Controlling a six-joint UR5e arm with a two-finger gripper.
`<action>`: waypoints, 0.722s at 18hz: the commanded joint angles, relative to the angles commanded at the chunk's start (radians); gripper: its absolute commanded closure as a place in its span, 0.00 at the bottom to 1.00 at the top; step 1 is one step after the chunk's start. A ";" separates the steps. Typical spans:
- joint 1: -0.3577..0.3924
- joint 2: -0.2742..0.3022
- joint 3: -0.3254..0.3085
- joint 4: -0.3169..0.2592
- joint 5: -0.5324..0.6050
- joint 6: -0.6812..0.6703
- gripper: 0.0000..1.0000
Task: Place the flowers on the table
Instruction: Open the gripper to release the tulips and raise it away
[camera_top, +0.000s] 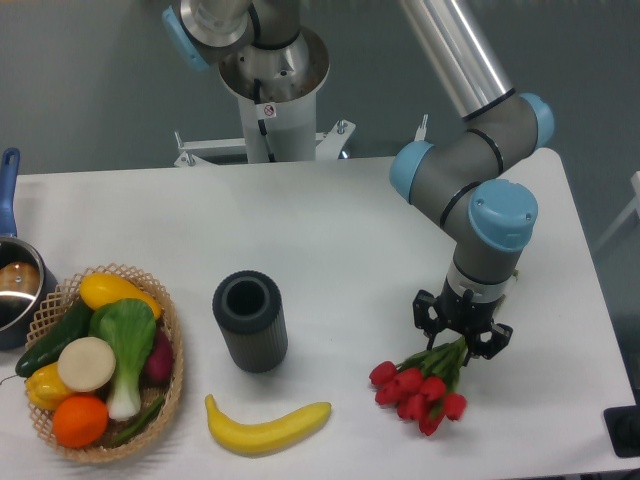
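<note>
The flowers (415, 390) are a small bunch of red tulip buds with green stems, lying low at the front right of the white table (360, 230). The buds point toward the front left and the stems run up into my gripper (462, 345). The gripper points straight down over the stem ends, and its black fingers are closed around the stems. The buds look to be touching or just above the tabletop; I cannot tell which.
A dark ribbed cylindrical vase (250, 320) stands left of the flowers. A yellow banana (268, 427) lies near the front edge. A wicker basket (170, 330) of vegetables and fruit sits at the front left, with a pot (18, 285) behind it.
</note>
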 joint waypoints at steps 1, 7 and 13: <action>0.000 0.028 -0.003 0.000 0.037 0.000 0.00; 0.106 0.109 0.006 0.031 0.062 0.017 0.00; 0.193 0.181 -0.003 -0.064 0.065 0.277 0.00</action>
